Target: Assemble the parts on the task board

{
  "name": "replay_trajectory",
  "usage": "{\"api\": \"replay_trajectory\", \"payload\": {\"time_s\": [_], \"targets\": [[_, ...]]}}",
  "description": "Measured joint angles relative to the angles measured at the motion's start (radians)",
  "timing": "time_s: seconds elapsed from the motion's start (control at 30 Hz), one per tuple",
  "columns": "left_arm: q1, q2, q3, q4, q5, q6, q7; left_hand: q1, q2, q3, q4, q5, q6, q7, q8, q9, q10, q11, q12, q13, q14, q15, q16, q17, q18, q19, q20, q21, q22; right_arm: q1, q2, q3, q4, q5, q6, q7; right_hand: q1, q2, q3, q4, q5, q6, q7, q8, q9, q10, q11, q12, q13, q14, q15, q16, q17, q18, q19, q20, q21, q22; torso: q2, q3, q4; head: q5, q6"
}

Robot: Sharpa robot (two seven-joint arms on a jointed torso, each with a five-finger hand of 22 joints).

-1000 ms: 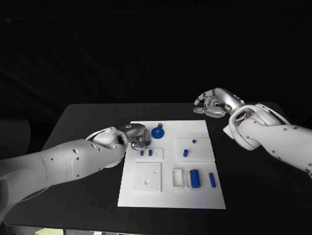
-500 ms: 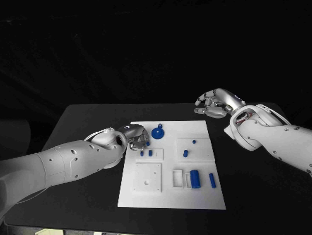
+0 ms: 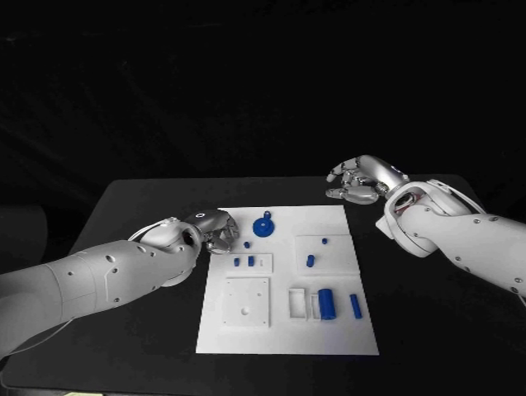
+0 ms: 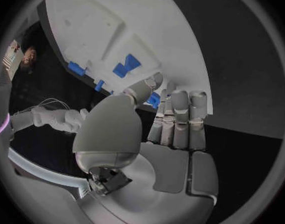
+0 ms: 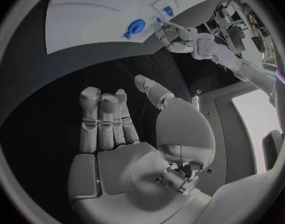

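White plate: the task board (image 3: 334, 334) lies flat in the middle of the black counter (image 3: 132, 206), matte and smooth, with raised square blocks and shallow pockets moulded into it.
Blue pieces: glossy little plastic parts, dotted over the board. A round disc part (image 3: 263, 226) with a short stem sits near the board's far edge; two short pegs (image 3: 244, 261) stand side by side nearer its left edge.
Near-right corner: a thick cylinder (image 3: 327, 303) and a thin bar (image 3: 356, 306) lie lengthwise, beside an open white rectangular slot (image 3: 298, 300).
Progress: early to middle, I judge. Some small pegs look seated upright, yet the cylinder, the bar and the disc look loose and unplaced, and the square block (image 3: 247, 302) with its centre hole has nothing in it.
Left robot hand (image 3: 215, 231): silver, jointed metal, over the board's far left edge just beside the disc. Fingers are together and curled in; whether they pinch anything, I cannot tell.
Right robot hand (image 3: 360, 179): off the board, beyond its far right corner, above bare counter. Fingers are curled in on nothing that I can make out.
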Motion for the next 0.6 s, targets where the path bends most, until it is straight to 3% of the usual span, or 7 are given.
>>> {"api": "replay_trajectory", "payload": {"time_s": [0.07,0.13,0.23,0.33,0.47,0.6], "targets": [[0.006,-0.007,0.004,0.005,0.025,-0.009,0.005,0.0,0.0,0.001,0.006,0.0,0.005,0.005,0.001,0.0,0.0,0.0,0.0,0.0,-0.002,0.002,0.0,-0.003,0.0,0.0,0.0,-0.004,0.0,-0.005,0.006,-0.001,-0.008,-0.002,0.012,0.002,0.022,0.0,0.015,-0.015,-0.009,-0.005,0.005,0.0,0.0,-0.045,0.012,-0.154,-0.117,-0.002,0.015,-0.002,-0.007,0.011,-0.002,0.001,-0.007,-0.003,0.0,0.0,0.0,-0.007,0.004],[0.017,-0.016,0.005,0.016,0.055,-0.019,0.013,-0.01,-0.006,-0.003,0.021,0.0,0.012,0.012,0.008,0.0,0.0,0.0,0.0,0.0,-0.006,0.006,-0.009,-0.008,0.0,-0.002,0.002,-0.01,0.0,-0.01,0.012,-0.005,-0.015,-0.013,0.027,0.004,0.043,0.0,0.025,-0.025,-0.02,-0.003,0.019,0.0,0.003,-0.029,0.027,-0.307,-0.248,0.004,0.025,-0.002,-0.013,0.011,0.003,0.006,-0.013,-0.006,0.0,0.0001,0.0,-0.014,0.007],[0.031,-0.034,0.008,0.04,0.114,-0.031,0.03,-0.027,-0.012,0.0,0.044,0.0,0.016,0.023,0.017,0.0,0.002,0.001,0.0,0.002,-0.03,0.007,-0.05,-0.031,0.001,-0.019,0.015,-0.041,-0.006,-0.014,0.017,-0.021,-0.021,-0.046,0.051,0.005,0.08,-0.003,0.026,-0.026,-0.042,-0.004,0.027,0.0,0.007,-0.01,0.041,-0.437,-0.362,0.015,0.036,-0.003,-0.02,0.011,0.014,0.008,-0.013,-0.007,0.0,0.0003,0.0,-0.023,0.012],[0.04,-0.052,0.012,0.058,0.197,-0.043,0.054,-0.036,-0.009,0.006,0.059,0.0,0.017,0.025,0.027,0.0,0.008,0.0,0.004,0.004,-0.057,0.006,-0.111,-0.063,0.002,-0.055,0.018,-0.085,-0.028,-0.022,0.021,-0.03,-0.026,-0.097,0.074,0.005,0.112,-0.005,0.031,-0.025,-0.055,-0.003,0.029,0.01,0.009,0.027,0.05,-0.534,-0.45,0.023,0.042,0.006,-0.028,0.011,0.026,0.01,-0.018,-0.007,0.0,0.0009,0.0002,-0.03,0.013],[0.048,-0.083,0.024,0.096,0.3,-0.066,0.088,-0.046,0.001,0.009,0.071,-0.003,0.016,0.027,0.035,0.0,0.011,0.004,0.004,0.004,-0.099,0.017,-0.198,-0.104,0.003,-0.1,0.027,-0.146,-0.058,-0.034,0.026,-0.036,-0.029,-0.211,0.097,0.002,0.136,-0.012,0.041,-0.024,-0.077,0.005,0.025,0.015,0.01,0.065,0.052,-0.606,-0.515,0.036,0.05,0.014,-0.039,0.011,0.045,0.012,-0.018,-0.008,0.0,0.0005,0.001,-0.028,0.014],[0.06,-0.103,0.025,0.129,0.404,-0.074,0.126,-0.05,0.005,0.011,0.074,0.004,0.012,0.031,0.035,0.0,0.009,0.009,0.004,0.004,-0.118,0.022,-0.238,-0.122,0.004,-0.12,0.033,-0.173,-0.072,-0.041,0.028,-0.054,-0.032,-0.291,0.119,-0.003,0.142,-0.018,0.05,-0.022,-0.101,0.01,0.023,0.019,0.01,0.075,0.052,-0.618,-0.529,0.042,0.047,0.014,-0.043,0.011,0.046,0.012,-0.018,-0.009,-0.001,0.0003,0.0013,-0.024,0.013]]}}
